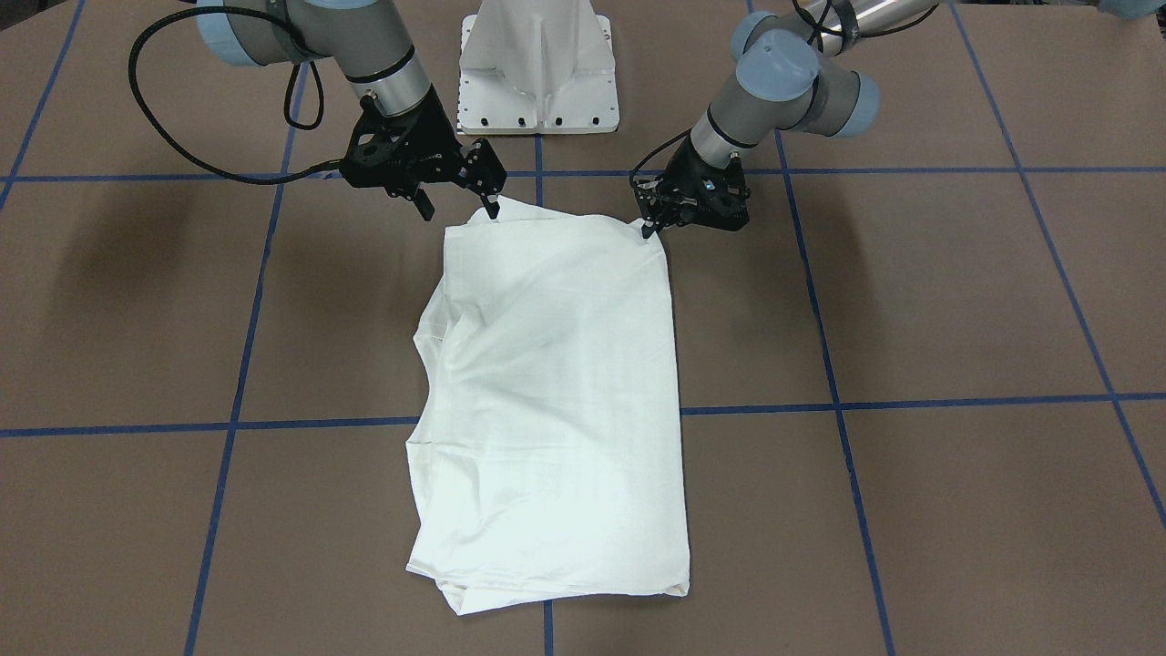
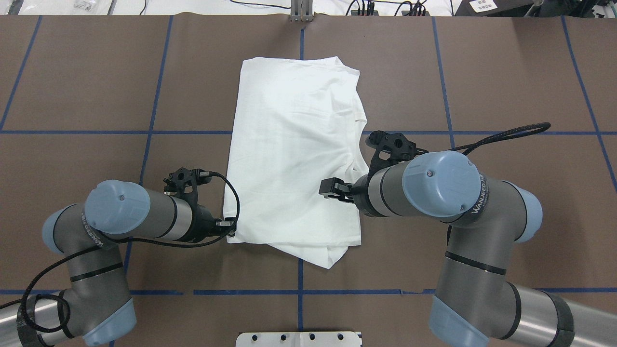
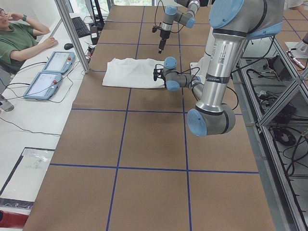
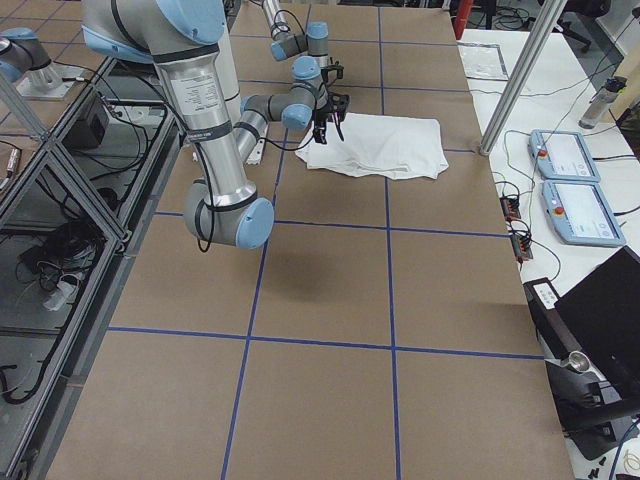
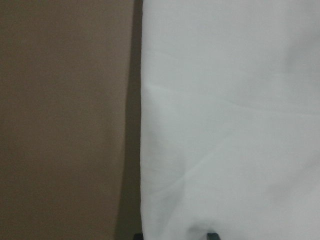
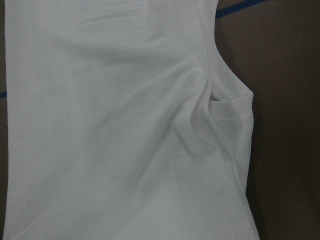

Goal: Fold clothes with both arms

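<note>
— Where is the garment found, and how are the claws set?

— Read across the overhead view, the left claw (image 2: 231, 227) is seen low at the near-left corner of the white T-shirt (image 2: 294, 144). Whether that corner is pinched or merely touched cannot be told; only two dark tips are glimpsed in the wrist view, with cloth across them. The T-shirt is laid folded into a long rectangle in the middle of the desk (image 2: 96, 86), running lengthwise away from the robot. The right claw (image 1: 458, 208) is held spread by the near-right corner, with nothing gripped. One fingertip (image 1: 493, 206) is seen over the cloth's edge, but contact cannot be judged.

— How is the cloth expected to handle?

— It is judged light, soft and limp. No shape would be held once it is lifted, and the stacked layers are likely to slide apart. A lower layer (image 2: 328, 258) is seen poking out past the near hem, and a bunched seam (image 6: 215, 107) is seen on the right side.

— Where should hold be taken?

— The two near corners are favoured, with all layers pinched together so that the edge can be raised level. A grip on the top layer alone is likely to undo the fold.
</note>
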Robot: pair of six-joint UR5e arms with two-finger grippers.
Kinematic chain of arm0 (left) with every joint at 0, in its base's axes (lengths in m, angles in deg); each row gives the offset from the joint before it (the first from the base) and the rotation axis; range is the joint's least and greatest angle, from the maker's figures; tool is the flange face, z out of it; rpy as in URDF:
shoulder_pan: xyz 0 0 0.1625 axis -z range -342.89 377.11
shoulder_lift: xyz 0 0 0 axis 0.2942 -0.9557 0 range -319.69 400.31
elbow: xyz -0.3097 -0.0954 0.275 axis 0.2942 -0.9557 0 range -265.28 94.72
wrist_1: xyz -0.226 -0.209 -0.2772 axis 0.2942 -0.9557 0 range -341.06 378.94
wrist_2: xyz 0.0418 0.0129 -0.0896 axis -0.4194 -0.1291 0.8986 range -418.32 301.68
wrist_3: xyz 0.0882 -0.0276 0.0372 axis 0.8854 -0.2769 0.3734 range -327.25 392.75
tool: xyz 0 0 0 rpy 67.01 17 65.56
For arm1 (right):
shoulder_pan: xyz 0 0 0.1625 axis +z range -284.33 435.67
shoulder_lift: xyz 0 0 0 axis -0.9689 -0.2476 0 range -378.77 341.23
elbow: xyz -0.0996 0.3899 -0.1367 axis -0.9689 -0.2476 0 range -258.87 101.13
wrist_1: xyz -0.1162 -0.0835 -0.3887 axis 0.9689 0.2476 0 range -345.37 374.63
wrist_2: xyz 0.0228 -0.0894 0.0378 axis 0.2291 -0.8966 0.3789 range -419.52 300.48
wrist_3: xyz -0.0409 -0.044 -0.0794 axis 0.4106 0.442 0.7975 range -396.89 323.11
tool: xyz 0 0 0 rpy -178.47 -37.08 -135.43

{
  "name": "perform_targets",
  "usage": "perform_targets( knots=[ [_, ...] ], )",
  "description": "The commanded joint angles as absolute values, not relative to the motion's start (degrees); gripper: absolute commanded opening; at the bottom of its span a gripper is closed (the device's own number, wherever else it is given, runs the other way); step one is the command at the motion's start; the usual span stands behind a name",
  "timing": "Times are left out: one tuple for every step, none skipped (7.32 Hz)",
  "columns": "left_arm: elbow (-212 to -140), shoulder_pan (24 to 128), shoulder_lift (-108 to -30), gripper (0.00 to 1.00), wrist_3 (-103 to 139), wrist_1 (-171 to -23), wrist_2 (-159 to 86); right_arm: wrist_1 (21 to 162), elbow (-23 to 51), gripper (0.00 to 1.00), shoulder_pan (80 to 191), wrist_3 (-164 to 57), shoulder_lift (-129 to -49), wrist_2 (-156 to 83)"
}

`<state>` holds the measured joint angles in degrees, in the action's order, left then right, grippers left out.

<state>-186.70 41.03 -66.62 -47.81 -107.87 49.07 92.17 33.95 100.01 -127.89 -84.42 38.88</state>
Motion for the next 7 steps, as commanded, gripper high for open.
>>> perform_targets(
  knots=[
    [-186.79,41.02,-66.65,0.0,-47.67,-107.8,49.08,96.25,33.98,1.0,97.74,-142.34,-84.78,37.16],
    [-186.88,41.02,-66.65,0.0,-47.67,-107.8,49.08,101.33,33.98,0.99,95.9,-146.88,-83.56,37.07],
    [-186.88,41.02,-66.65,0.0,-47.67,-107.8,48.99,102.16,33.37,0.97,93.53,-153.28,-83.46,36.9],
    [-187.14,41.02,-66.65,0.0,-47.67,-107.8,48.99,102.26,32.5,0.95,92.72,-158.21,-83.37,36.9],
    [-187.41,41.02,-66.65,0.0,-47.67,-107.8,48.99,102.34,31.79,0.89,92.46,-162.09,-83.19,36.9],
    [-187.5,41.02,-66.65,0.0,-47.67,-107.8,48.99,102.34,29.52,0.85,92.45,-165.7,-81.63,36.72],
    [-187.67,41.02,-66.65,0.0,-47.76,-107.8,49.08,102.34,26.63,0.84,92.45,-166.6,-79.26,35.68]
  ],
)
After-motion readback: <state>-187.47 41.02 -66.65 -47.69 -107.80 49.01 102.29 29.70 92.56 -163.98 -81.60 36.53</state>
